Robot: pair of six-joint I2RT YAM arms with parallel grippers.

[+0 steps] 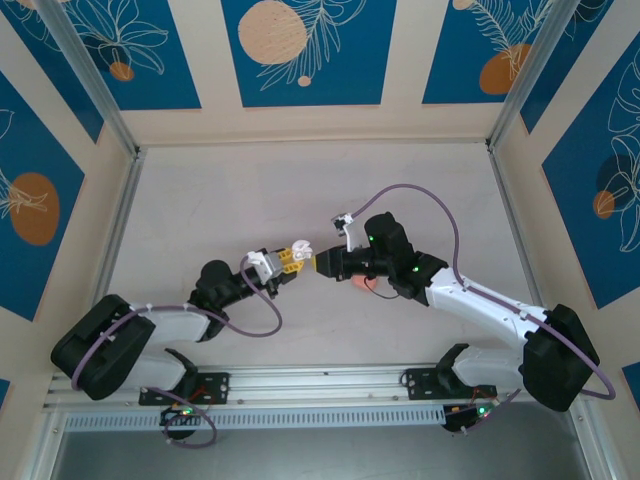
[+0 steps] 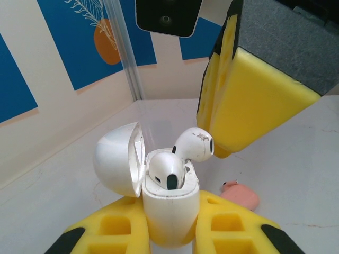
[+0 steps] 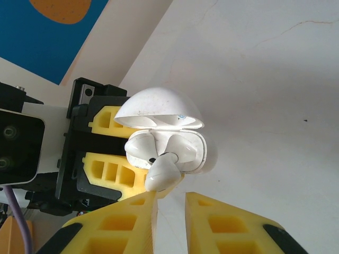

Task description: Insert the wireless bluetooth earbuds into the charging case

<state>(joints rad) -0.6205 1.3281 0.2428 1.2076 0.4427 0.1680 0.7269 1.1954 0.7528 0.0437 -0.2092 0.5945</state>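
Note:
My left gripper (image 2: 169,222) is shut on the white charging case (image 2: 170,206), holding it upright with its lid (image 2: 117,159) hinged open to the left. One white earbud (image 2: 167,169) sits in its slot. The other earbud (image 2: 195,144) leans half out of the neighbouring slot, stem down in the case. A yellow finger (image 2: 249,100) of my right gripper touches its head from above. In the right wrist view this earbud (image 3: 163,174) rests on the left fingertip of my right gripper (image 3: 170,198), whose jaws stand almost together with nothing between them. From above, both grippers meet at the case (image 1: 300,247).
A small salmon-pink item (image 2: 241,194) lies on the white tabletop to the right of the case, under the right arm (image 1: 360,283). Patterned blue walls and metal posts (image 1: 118,130) ring the table.

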